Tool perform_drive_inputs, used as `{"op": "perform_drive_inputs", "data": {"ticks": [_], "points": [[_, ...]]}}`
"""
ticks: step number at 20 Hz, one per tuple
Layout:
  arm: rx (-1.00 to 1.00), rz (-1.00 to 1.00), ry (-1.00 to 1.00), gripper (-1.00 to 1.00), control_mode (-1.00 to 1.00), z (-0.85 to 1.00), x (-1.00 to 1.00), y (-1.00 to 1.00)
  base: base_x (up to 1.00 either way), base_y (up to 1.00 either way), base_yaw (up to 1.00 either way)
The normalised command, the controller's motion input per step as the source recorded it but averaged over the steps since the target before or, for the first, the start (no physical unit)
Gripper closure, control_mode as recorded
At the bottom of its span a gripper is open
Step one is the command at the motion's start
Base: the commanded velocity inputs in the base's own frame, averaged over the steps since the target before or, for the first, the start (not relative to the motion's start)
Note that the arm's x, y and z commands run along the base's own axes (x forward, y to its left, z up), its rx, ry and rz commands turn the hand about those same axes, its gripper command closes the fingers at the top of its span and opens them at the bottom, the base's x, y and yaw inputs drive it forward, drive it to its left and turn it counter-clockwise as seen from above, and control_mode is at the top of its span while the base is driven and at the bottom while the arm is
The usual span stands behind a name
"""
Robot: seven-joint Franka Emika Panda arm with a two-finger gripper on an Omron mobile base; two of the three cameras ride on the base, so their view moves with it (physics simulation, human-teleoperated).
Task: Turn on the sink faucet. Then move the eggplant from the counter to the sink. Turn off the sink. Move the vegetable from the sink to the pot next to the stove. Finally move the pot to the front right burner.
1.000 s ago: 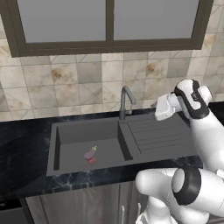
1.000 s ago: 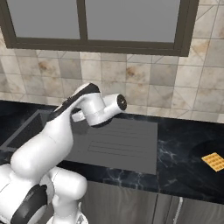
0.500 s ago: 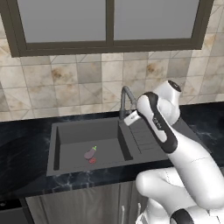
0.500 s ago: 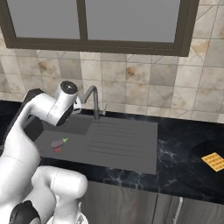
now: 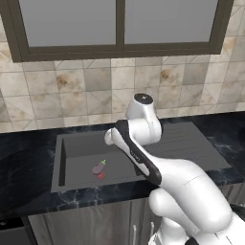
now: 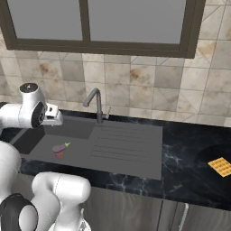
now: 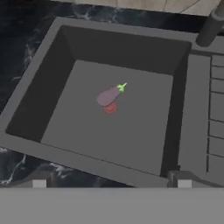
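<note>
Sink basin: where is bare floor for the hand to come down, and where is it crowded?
The sink floor is bare left of and below the eggplant, out to the walls. The middle is taken: the eggplant lies beside the red drain mark. The faucet stands behind the drainboard, whose ribbed top is bare.

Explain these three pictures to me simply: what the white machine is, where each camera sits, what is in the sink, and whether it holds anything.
The white machine is a jointed robot arm in a rendered kitchen. Two pictures come from cameras on its base, behind it to the left and right. The third looks down from its hand. Below lies a dark grey rectangular sink basin set in a glossy black marble counter. In the basin lies a small purple eggplant with a green stem tip, beside a small red drain mark. A slim dark grey faucet stands behind. An orange waffle-like square lies far right. The two-finger gripper is open, holding nothing.
</note>
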Motion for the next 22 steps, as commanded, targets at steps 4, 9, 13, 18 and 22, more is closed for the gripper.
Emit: {"op": "perform_drive_inputs", "data": {"ticks": [4, 9, 13, 18, 22], "points": [[-0.1, -0.22, 0.11, -1.0, -1.0, -0.36, 0.0, 0.43, 0.0, 0.0, 0.0], [-0.01, -0.01, 0.07, -1.0, -1.0, -0.21, 0.2, 0.02, 0.0, 0.0, 0.0], [0.0, -0.04, 0.11, -1.0, -1.0, -0.29, 0.37, 0.03, 0.0, 0.0, 0.0], [0.01, -0.1, 0.12, -1.0, -1.0, -0.42, 0.31, 0.03, 0.0, 0.0, 0.0], [0.0, -0.23, 0.16, -1.0, -1.0, -0.41, 0.27, 0.11, 0.0, 0.0, 0.0]]}}
